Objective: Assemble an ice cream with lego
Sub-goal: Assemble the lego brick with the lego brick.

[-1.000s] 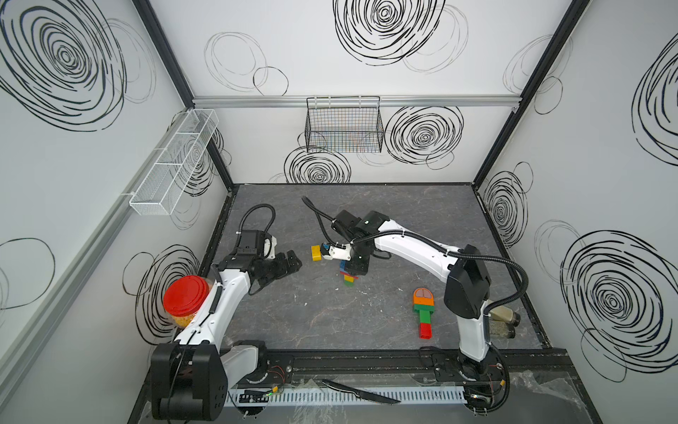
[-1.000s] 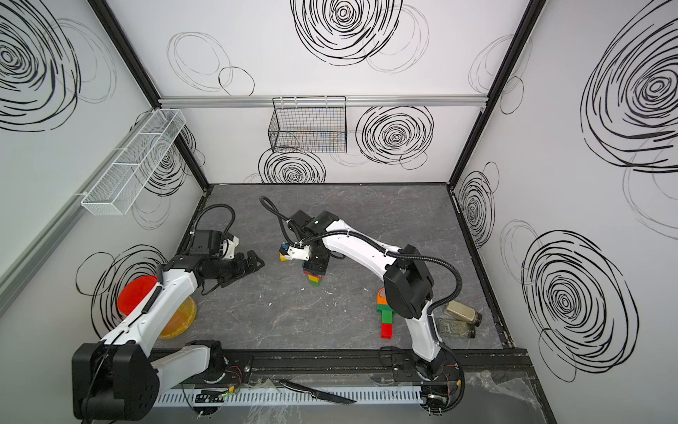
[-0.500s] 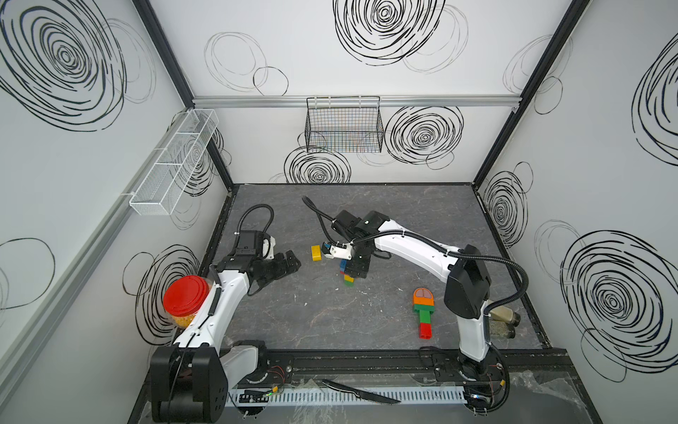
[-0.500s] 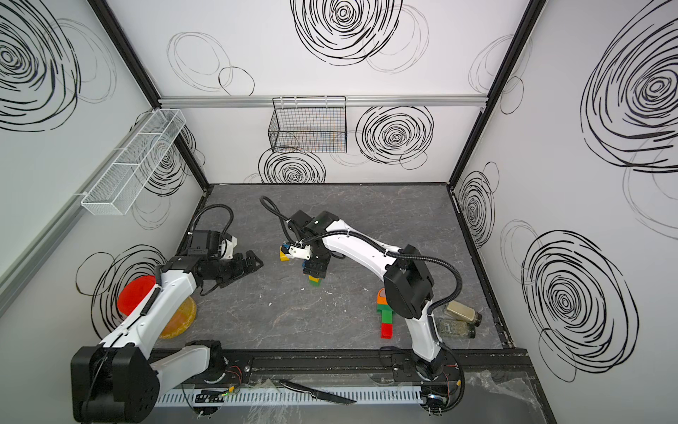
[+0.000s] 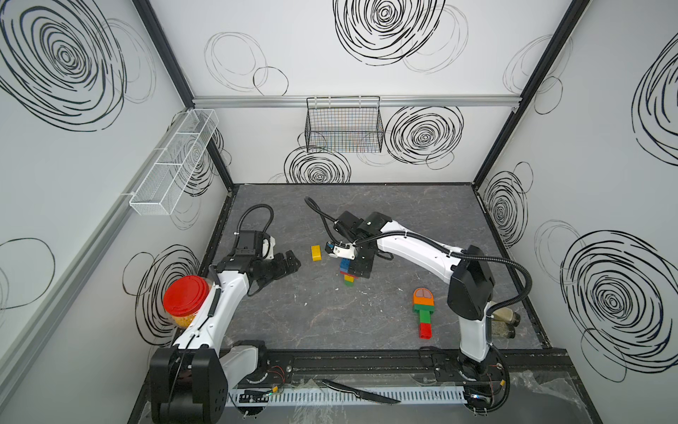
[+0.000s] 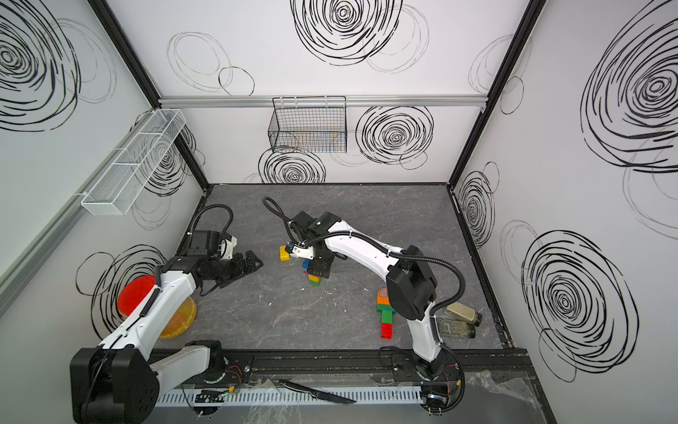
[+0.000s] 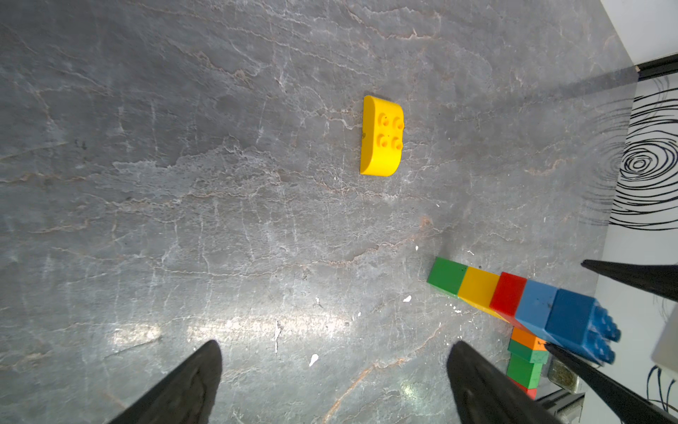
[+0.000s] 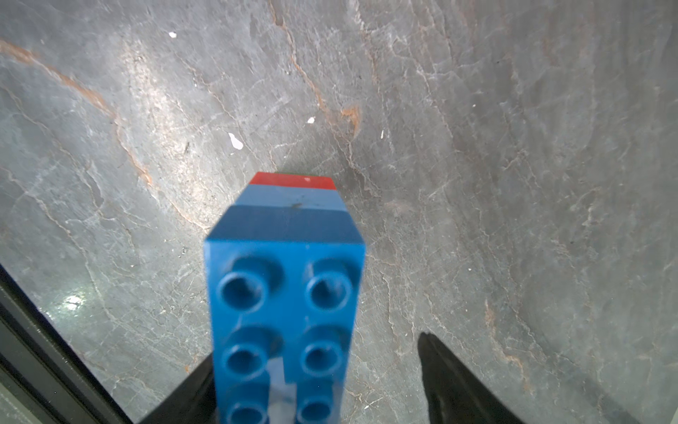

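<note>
On the grey stone-look table [image 5: 367, 323], the lego tower [image 7: 513, 297] is standing upright, the right gripper [image 8: 315, 348] sitting around its blue top with jaws parted — a gap is showing on one side. It should probably be rising straight up so nothing is tipping; the left gripper [image 7: 334, 345] is hovering wide apart and empty.

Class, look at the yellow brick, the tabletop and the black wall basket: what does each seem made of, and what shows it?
Yellow brick: moulded plastic, smooth and slightly shiny; crisp studs, even colour.
Tabletop: grey stone or a stone-print laminate, cannot tell which; veins, glare patches.
Basket: thin wire, likely metal coated black; open see-through grid.
</note>
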Controlling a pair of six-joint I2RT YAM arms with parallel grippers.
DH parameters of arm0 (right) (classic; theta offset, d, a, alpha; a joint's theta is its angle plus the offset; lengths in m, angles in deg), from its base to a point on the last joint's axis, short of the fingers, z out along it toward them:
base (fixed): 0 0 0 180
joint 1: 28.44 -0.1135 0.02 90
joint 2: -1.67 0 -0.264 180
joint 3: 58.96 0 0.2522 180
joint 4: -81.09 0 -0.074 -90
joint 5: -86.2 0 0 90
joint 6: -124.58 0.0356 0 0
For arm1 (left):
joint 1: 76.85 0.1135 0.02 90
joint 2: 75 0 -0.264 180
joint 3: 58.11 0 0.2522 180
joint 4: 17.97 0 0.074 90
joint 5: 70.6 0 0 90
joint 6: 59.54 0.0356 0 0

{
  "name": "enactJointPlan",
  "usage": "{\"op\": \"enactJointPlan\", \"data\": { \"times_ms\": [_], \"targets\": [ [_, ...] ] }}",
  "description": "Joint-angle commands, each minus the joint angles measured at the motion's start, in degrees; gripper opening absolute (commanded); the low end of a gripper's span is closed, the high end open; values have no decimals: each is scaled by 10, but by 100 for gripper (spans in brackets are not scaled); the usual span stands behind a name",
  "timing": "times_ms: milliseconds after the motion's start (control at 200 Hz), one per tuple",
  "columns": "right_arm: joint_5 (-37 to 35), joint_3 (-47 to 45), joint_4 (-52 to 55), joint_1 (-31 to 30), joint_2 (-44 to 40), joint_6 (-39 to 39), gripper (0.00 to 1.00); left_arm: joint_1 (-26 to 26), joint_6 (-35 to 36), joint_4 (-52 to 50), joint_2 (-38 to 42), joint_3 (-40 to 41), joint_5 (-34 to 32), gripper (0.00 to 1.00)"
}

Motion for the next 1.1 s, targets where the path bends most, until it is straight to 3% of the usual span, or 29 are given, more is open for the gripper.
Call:
{"op": "enactJointPlan", "data": {
  "times_ms": [0, 390, 721, 931, 1096],
  "targets": [
    [-11, -8, -3, 5, -23, 6, 79, 5, 4, -5, 12, -13, 2, 99],
    [-28, -28, -10, 12, -35, 11, 80, 4, 0, -6, 15, -14, -1, 99],
    [30, -18, 5, 10, -72, 31, 84, -18, -16, -5, 8, -13, -36, 99],
    [51, 36, 11, 10, -76, 85, 89, -13, -39, 5, 15, -11, -39, 99],
    [34, 145, 35, 7, -31, 153, 91, 5, -42, 7, 30, -3, -26, 99]
  ]
}}
